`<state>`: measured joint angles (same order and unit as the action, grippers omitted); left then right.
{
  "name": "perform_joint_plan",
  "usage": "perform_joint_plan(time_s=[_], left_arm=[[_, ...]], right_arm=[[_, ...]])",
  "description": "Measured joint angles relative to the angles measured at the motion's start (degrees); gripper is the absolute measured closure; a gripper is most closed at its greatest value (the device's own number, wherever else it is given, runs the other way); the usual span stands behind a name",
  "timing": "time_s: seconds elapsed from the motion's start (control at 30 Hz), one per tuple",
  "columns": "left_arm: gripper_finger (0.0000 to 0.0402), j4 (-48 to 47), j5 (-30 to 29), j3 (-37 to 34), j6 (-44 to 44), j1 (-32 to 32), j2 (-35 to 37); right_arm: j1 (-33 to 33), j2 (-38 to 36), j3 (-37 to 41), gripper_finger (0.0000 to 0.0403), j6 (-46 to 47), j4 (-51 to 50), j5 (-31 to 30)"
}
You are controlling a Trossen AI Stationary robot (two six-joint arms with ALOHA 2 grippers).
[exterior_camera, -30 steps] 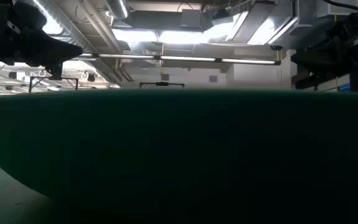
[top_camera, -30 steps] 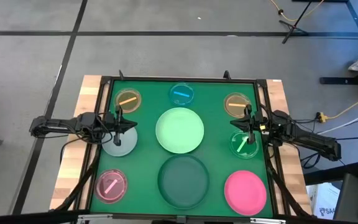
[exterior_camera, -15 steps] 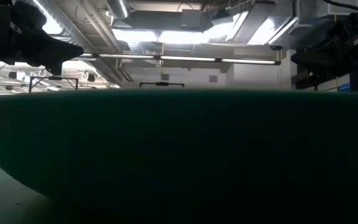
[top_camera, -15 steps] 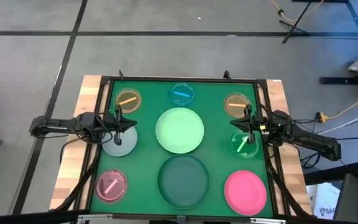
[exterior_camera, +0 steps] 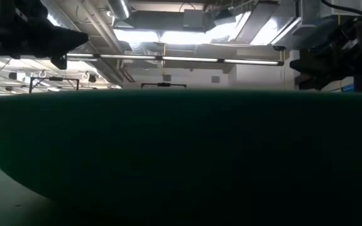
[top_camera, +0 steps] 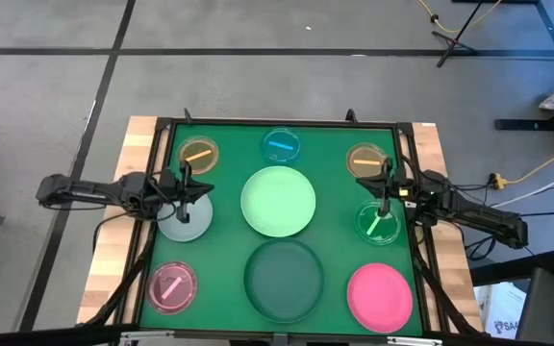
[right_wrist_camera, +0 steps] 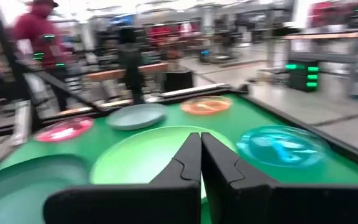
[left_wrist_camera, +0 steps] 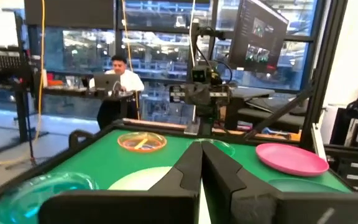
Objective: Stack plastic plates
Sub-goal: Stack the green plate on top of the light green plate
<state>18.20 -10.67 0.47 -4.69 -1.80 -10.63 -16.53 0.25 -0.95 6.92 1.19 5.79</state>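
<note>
Nine round plastic plates lie unstacked on the green mat [top_camera: 335,183]. Around the glossy light green plate [top_camera: 278,201], the left gripper [top_camera: 185,185] hangs over the grey plate [top_camera: 185,217], the right gripper [top_camera: 384,178] above the green plate [top_camera: 377,224], both pressed together, empty.

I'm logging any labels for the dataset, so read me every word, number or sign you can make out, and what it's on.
None can be read.
The monitor behind the table shows only small windows, too small to read.
The plastic plates, such as the pink plate, carry no print.
</note>
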Motion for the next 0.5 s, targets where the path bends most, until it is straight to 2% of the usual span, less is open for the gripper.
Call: perform_joint_plan(time_s=[0.13, 0.23, 0.4, 0.5], left_arm=[[0.0398, 2.64, 0.72, 1.25, -5.42, -0.32, -6.47], [0.0400, 2.62, -0.44, 3.35, -12.99, -1.76, -12.55], [0.0400, 2.51, -5.59, 8.72, -14.85, -5.28, -24.06], [0.0400, 2.51, -6.17, 13.30, -14.89, -7.80, -31.27]], right_arm=[[0.02, 0.02, 0.00, 0.0402, 0.12, 1.71, -4.09], [0.02, 0.00, 0.00, 0.0402, 0.07, 4.70, -4.02], [0.02, 0.00, -0.03, 0.0402, -1.16, 9.75, -5.91], [0.02, 0.02, -0.90, 0.0402, -1.40, 9.29, -8.35]])
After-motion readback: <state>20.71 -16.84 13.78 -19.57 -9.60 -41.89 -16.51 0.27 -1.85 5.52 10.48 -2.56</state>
